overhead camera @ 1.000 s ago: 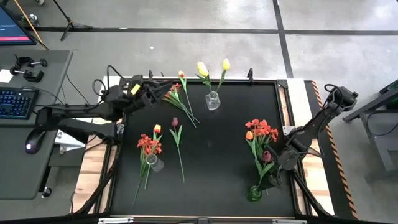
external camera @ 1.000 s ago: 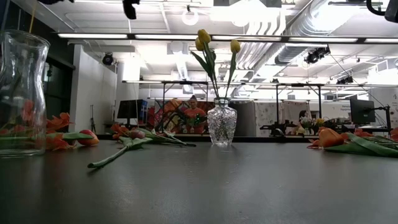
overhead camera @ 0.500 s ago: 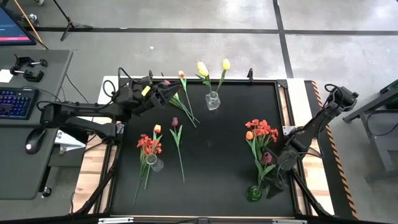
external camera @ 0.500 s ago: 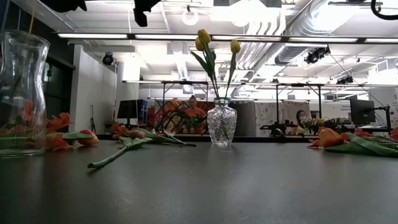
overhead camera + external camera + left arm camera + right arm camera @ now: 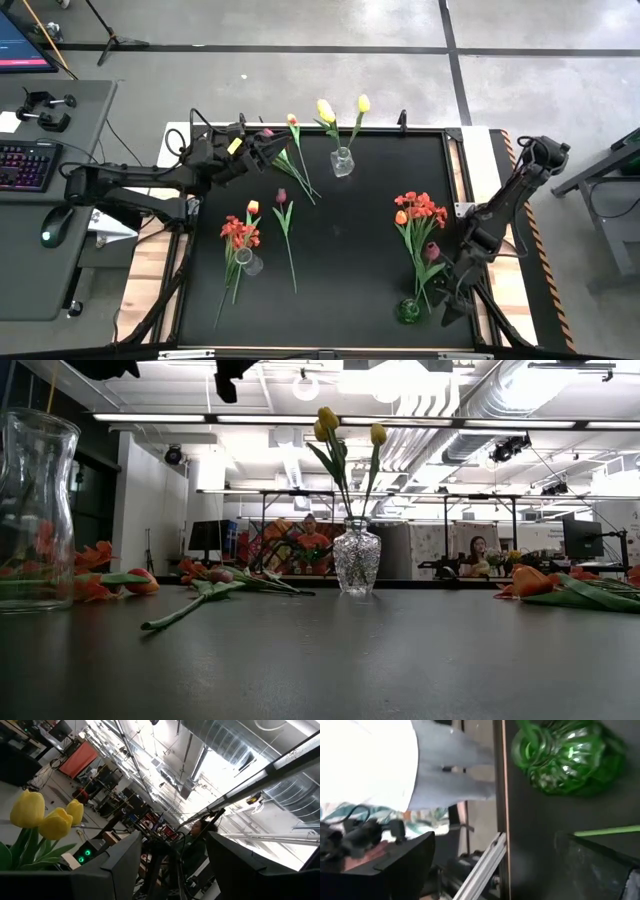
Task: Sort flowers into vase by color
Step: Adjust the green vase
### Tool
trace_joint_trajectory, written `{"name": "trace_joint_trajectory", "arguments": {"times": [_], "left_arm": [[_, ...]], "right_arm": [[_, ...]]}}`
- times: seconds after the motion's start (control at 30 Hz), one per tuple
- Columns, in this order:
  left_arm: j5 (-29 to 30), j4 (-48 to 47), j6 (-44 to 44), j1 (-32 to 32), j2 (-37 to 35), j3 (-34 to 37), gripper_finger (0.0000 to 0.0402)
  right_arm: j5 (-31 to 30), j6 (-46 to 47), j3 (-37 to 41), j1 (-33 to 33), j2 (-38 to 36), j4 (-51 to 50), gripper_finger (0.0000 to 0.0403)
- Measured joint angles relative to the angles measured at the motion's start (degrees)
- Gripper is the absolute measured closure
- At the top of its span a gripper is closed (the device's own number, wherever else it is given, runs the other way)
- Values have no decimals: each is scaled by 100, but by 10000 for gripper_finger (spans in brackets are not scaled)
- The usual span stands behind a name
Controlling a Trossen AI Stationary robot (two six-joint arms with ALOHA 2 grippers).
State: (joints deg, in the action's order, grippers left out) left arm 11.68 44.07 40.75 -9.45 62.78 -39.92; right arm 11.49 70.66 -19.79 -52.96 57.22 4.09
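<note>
The right gripper (image 5: 447, 300) stands with fingers apart beside the green vase (image 5: 409, 311), holding nothing. The left gripper (image 5: 272, 150), fingers apart too, hovers over the orange tulips (image 5: 283, 150). The yellow tulips (image 5: 340, 108) stand in the clear vase (image 5: 342, 161).

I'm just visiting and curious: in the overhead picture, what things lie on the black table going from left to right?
Left gripper → red flowers beside an empty clear vase → dark maroon tulip → clear vase of yellow tulips → green vase → right gripper.
</note>
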Motion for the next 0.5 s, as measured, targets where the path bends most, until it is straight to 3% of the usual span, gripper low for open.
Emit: {"name": "trace_joint_trajectory", "arguments": {"times": [0.17, 0.5], "left_arm": [[0, -2, 9, 0, 0, 0, 190], [1, -2, 13, 0, 0, 0, 190]], "right_arm": [[-771, 284, 0, -323, 81, -10, 4], [-855, 709, 0, -960, 167, -32, 4]]}}
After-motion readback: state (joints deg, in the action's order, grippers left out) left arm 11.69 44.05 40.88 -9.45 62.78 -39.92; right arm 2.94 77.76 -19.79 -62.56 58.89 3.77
